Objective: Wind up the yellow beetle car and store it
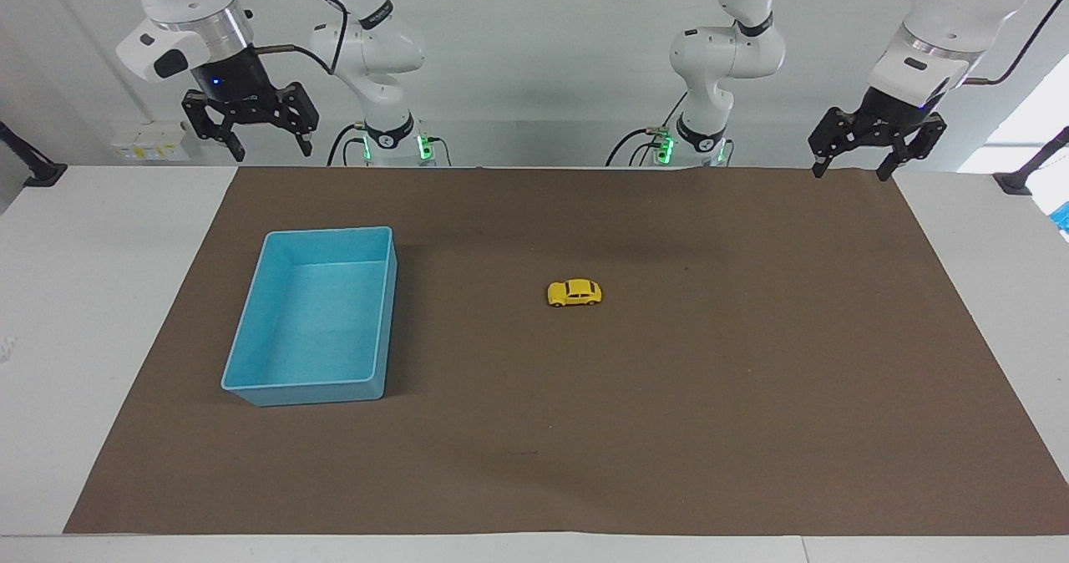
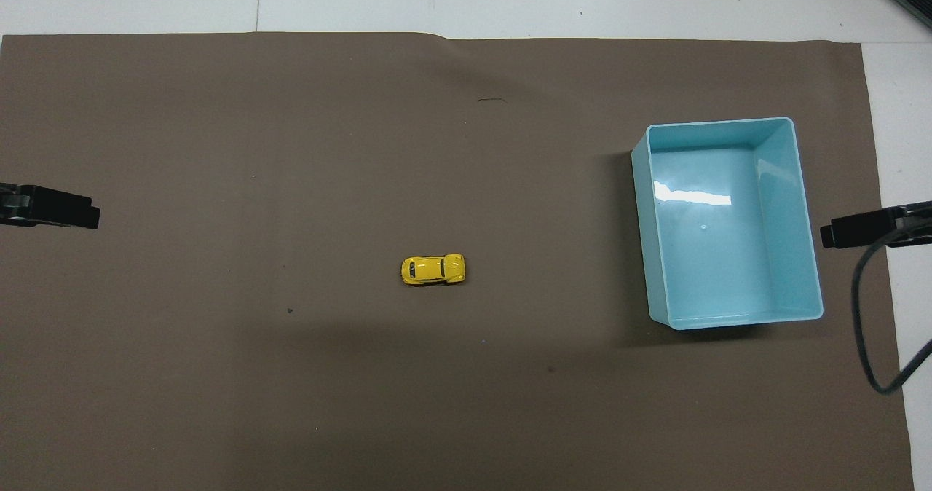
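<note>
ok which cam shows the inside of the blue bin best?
Overhead view: it looks almost straight down into the blue bin, so most of the floor and some of the inner walls show, with nothing in it. The facing view also shows it empty, but more slantwise.

The yellow beetle car (image 2: pixel 432 270) is seen near the middle of the frame on a brown mat (image 2: pixel 291 148). A blue bin (image 2: pixel 807 258) is placed at the right, well apart from it. A dark pincer tip is visible at each side edge.

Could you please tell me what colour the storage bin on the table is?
The bin is light blue, shown best in the overhead view.
</note>
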Controlling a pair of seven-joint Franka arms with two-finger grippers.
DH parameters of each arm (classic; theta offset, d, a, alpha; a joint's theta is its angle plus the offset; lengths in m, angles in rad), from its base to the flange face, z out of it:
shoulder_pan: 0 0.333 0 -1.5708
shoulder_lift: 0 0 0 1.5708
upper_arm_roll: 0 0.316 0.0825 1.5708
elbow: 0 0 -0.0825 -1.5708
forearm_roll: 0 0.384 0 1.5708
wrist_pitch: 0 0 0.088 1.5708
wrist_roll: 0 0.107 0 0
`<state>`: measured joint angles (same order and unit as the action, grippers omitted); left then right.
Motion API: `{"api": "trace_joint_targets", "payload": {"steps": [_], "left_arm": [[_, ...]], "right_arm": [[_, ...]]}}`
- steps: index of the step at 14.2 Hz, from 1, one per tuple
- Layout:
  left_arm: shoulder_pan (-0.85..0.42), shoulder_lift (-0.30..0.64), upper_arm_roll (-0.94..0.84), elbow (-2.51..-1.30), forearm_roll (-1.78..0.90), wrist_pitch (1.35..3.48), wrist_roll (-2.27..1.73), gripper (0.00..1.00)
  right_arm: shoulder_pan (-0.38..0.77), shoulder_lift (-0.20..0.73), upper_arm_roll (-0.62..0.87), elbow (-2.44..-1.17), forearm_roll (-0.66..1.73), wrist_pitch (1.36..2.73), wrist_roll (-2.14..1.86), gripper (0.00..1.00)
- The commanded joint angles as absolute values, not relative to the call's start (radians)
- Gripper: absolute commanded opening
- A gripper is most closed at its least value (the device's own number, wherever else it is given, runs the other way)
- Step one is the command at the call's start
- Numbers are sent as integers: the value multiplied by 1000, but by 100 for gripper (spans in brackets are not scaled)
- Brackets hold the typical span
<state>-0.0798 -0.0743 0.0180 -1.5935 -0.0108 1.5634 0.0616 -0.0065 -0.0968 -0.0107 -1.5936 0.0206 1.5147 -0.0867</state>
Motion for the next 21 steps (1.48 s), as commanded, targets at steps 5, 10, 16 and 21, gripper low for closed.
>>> {"api": "trace_joint_targets", "payload": {"steps": [5,10,16,21], "left_arm": [[-64,-87,9,-1611,-21,1560,60,100],[-63,-87,11,-1614,-21,1560,46,100],[-64,-80,9,-1621,-21,1565,41,100],[-61,-84,11,-1634,-25,1562,-102,100]], "right_arm": [[-11,-101,-9,-1591,17,1519,-69,100],[-11,-103,-14,-1591,20,1519,-72,100],[-9,-103,-17,-1591,18,1519,-72,100],[-11,-103,-17,-1591,20,1519,-71,100]]}}
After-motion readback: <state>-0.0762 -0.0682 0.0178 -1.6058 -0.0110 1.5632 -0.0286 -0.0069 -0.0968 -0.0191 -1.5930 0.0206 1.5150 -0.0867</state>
